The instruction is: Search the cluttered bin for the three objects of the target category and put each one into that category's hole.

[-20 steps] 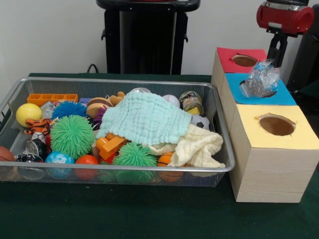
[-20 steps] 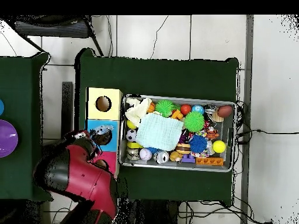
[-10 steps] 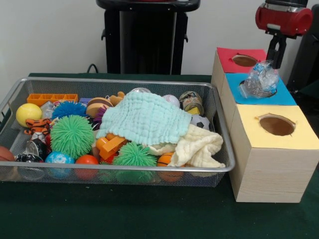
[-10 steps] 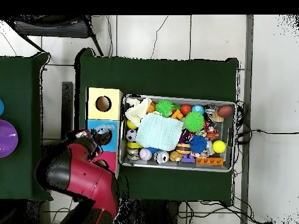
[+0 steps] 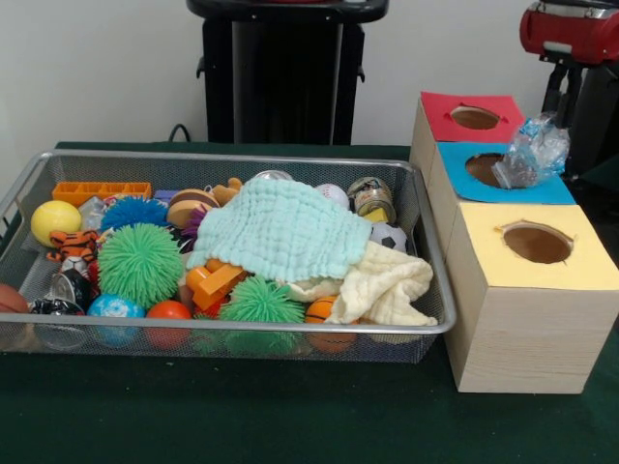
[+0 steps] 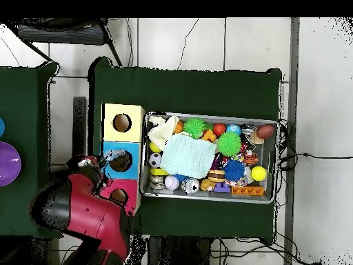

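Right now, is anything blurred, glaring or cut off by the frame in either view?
Front view: the wire bin and toys are sharp under even light; the crinkled clear plastic wrapper glints; the red arm is cut off at the frame edge. Overhead view: the arm hides part of the red-topped box.

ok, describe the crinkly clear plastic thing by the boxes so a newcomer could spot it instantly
Start at the row of three wooden boxes right of the wire bin, topped red, blue and yellow. The clear plastic wad sits at the far right edge of the middle, blue top, beside its hole, under the red arm. It is the only crumpled, see-through item outside the bin.
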Robot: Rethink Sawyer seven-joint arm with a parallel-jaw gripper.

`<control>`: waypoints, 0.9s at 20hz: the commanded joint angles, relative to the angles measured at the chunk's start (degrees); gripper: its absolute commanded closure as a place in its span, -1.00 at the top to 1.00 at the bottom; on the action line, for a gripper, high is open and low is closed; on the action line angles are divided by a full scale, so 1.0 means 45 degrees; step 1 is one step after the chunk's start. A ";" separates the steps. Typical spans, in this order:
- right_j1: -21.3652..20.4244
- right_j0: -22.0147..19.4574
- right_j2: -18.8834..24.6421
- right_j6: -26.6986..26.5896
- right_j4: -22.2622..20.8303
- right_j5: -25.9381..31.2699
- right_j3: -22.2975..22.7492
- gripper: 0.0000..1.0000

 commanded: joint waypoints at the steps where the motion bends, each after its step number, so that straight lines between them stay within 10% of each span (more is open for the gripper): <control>1: -0.0127 -0.1028 0.2003 0.2909 0.0932 0.0916 0.0366 -1.00; 18: -0.0933 -0.2879 0.3360 0.3001 0.1144 0.3437 0.1427 -1.00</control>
